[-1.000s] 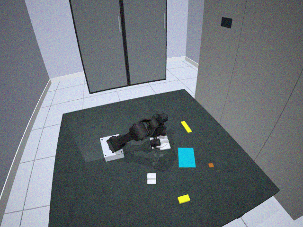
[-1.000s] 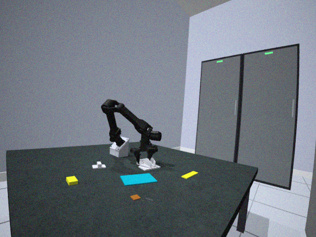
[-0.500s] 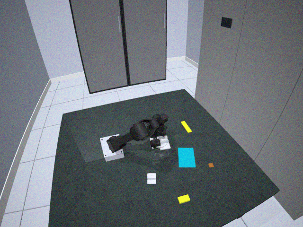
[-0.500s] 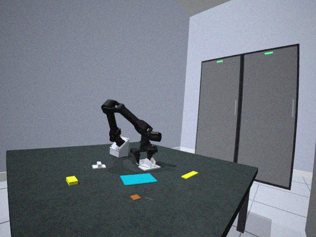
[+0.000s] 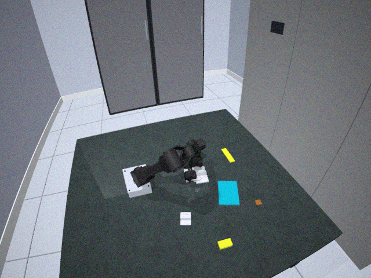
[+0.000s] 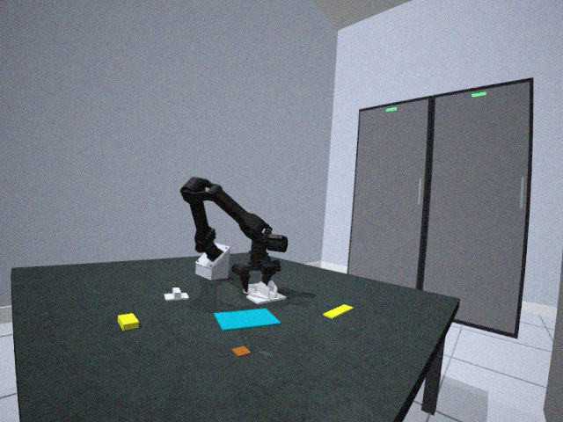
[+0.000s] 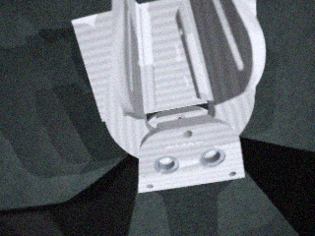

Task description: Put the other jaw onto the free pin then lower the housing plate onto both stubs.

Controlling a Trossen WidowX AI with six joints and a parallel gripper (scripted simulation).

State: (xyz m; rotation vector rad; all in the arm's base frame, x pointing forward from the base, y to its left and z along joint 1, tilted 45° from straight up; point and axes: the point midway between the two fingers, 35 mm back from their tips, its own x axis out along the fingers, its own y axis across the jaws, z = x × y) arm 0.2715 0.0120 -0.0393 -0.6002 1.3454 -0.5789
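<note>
My gripper (image 6: pixel 256 286) (image 7: pixel 182 148) points down over the white base (image 5: pixel 204 180) (image 6: pixel 266 299) (image 7: pixel 94 54). In the wrist view its dark fingers stand on both sides of the white housing plate (image 7: pixel 189 170) and are shut on it. The plate has two round holes, with paler round shapes showing inside them. It lies across the near end of the assembly. Beyond it the left jaw (image 7: pixel 121 74) and the right jaw (image 7: pixel 228 69) stand apart on the base. The gear teeth and pins are hidden beneath the plate. I cannot tell whether it is fully down or level.
A small white stepped block (image 5: pixel 185 218) (image 6: pixel 176 294) stands away from the base. A cyan sheet (image 5: pixel 228 193) (image 6: pixel 246 319), a yellow strip (image 5: pixel 228 155) (image 6: pixel 338 310), a yellow block (image 5: pixel 225 243) (image 6: pixel 127 321) and an orange square (image 5: pixel 258 202) (image 6: pixel 240 351) lie on the dark table.
</note>
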